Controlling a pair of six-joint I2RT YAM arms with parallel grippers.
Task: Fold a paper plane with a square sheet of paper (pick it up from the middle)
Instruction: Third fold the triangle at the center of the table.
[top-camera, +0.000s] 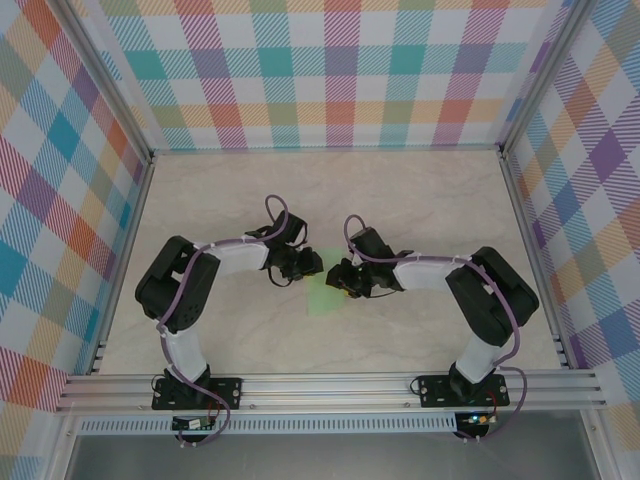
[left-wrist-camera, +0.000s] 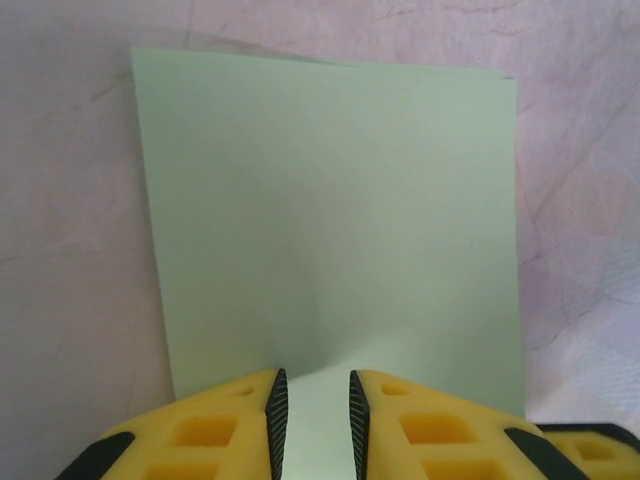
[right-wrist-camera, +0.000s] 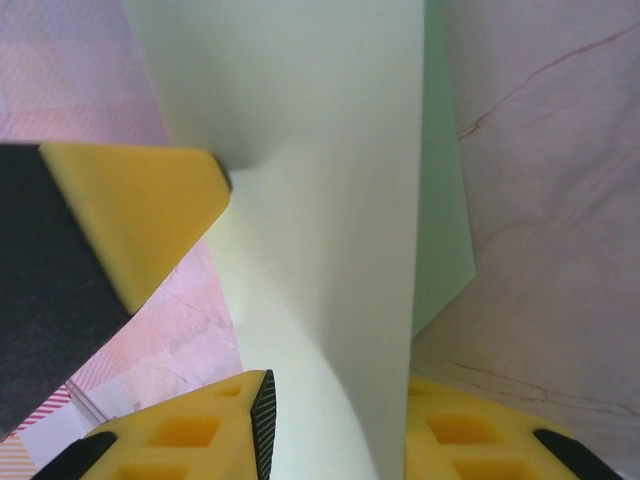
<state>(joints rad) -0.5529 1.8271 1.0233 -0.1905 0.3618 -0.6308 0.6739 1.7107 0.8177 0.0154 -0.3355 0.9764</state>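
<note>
The left gripper (left-wrist-camera: 312, 425) had its jaws slightly apart, opening over the square sheet of paper (left-wrist-camera: 335, 220) above the bench (top-camera: 420, 200). To its right, the right gripper (right-wrist-camera: 335, 430) straddled the sheet where it curved upward; whether its jaws had clamped yet, I could not tell. Uneven pulling could have torn or creased the thin paper.

A pale marbled beige tabletop (top-camera: 420, 200) sits enclosed by bright multicoloured checked fabric walls (top-camera: 320, 70), framed with silver aluminium rails (top-camera: 330, 385).
</note>
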